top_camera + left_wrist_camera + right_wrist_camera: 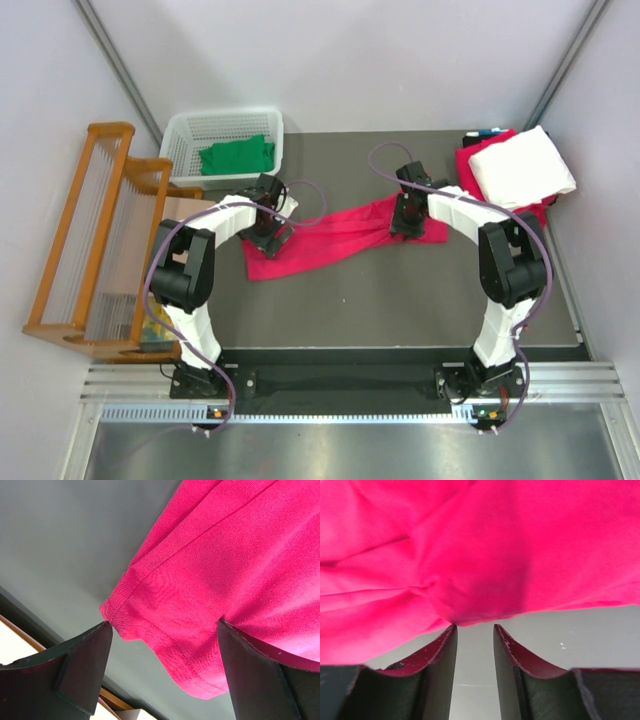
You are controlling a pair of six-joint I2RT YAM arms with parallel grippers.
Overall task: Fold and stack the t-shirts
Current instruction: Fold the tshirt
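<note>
The crimson shirt (330, 232) is laid rumpled across the desk (400, 300), not yet folded, so spreading is judged to be in hand. Next, its ends must be pinched and drawn apart. The left gripper (165, 627) is held over a hem corner, jaws wide, nothing gripped. The right gripper (475, 626) has its jaws narrowly parted, with cloth at their tips but unheld.

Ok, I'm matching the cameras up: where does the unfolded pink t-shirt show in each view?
Top external: the pink t-shirt lies stretched across the middle of the picture, sloping from lower left to upper right.
Left wrist: the shirt fills the upper right, with its hemmed corner at low centre.
Right wrist: the shirt fills the upper half, bunched at centre.
Shared landmark: the dark grey table, bare beside the cloth in all three.
</note>
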